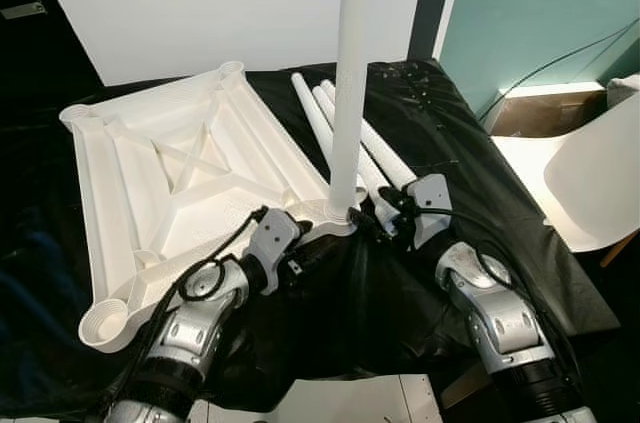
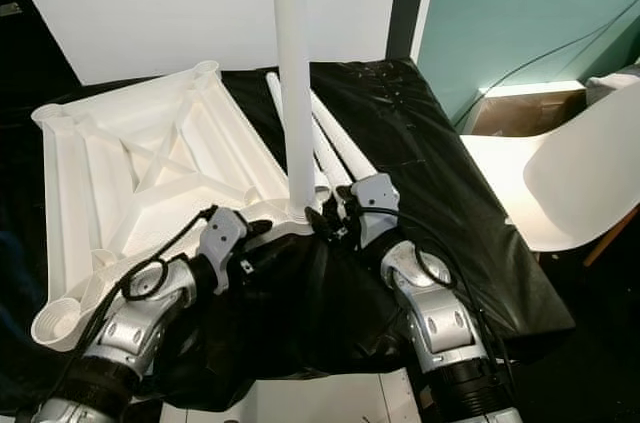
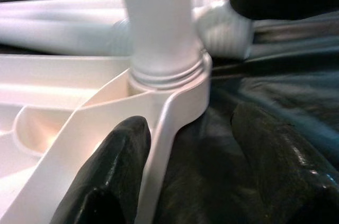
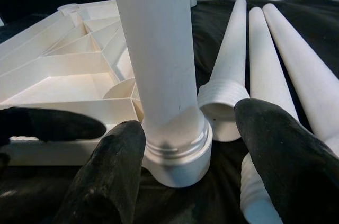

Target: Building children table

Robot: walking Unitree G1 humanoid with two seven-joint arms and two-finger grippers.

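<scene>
Centrally, an upright white leg (image 1: 352, 73) is seen seated in the corner socket (image 3: 180, 83) of the upturned white tabletop (image 1: 170, 173), which lies on the black-covered bench (image 1: 480, 173) at 9 o'clock. The left claw (image 1: 322, 231) is spread at the socket's 7 o'clock side, one finger (image 3: 114, 171) over the tabletop's edge. The right claw (image 1: 372, 225) is spread around the leg's base from 4 o'clock; contact cannot be told. Three loose legs (image 1: 385, 158) lie just beside, at 1 o'clock. A white chair (image 1: 590, 183) is seen at 3 o'clock.
</scene>
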